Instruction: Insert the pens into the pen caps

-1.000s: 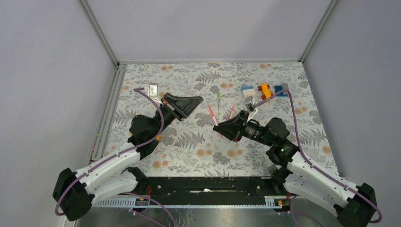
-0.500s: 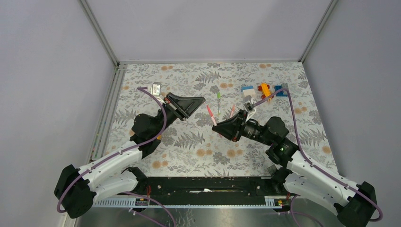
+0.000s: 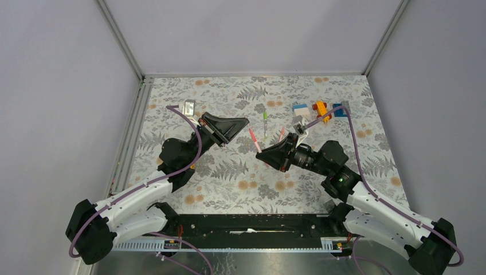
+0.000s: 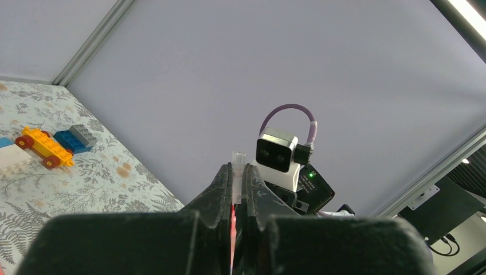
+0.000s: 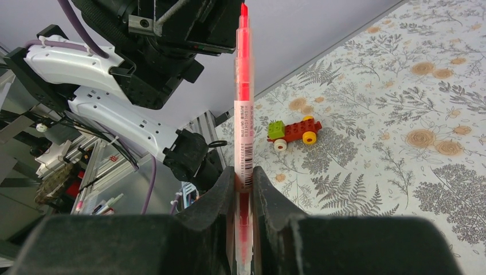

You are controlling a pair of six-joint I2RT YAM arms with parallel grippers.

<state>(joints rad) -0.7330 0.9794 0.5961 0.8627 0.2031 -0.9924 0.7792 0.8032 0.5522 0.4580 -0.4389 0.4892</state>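
My right gripper (image 3: 264, 156) (image 5: 245, 172) is shut on a pink-red pen (image 5: 244, 97) (image 3: 255, 140), whose bare tip points up and left at my left gripper (image 3: 245, 121). My left gripper (image 4: 237, 167) is shut on a short clear pen cap (image 4: 238, 166) with red showing inside; its open end sticks out past the fingertips. In the top view the pen tip lies a short gap below and right of the cap. On the mat behind them lie a white pen with a green end (image 3: 265, 124) and another pink pen (image 3: 281, 134).
Toy blocks stand at the back right: white-blue (image 3: 300, 110), orange-yellow car (image 3: 321, 109), blue (image 3: 339, 110). A red-yellow toy car (image 5: 293, 133) sits on the mat below the left arm. The small silvery object (image 3: 188, 107) at the back left is my left wrist camera. Grey walls enclose the mat.
My right gripper has barely moved the pen, only a touch to the left. My left gripper shifted a little to the right early on, then held still.
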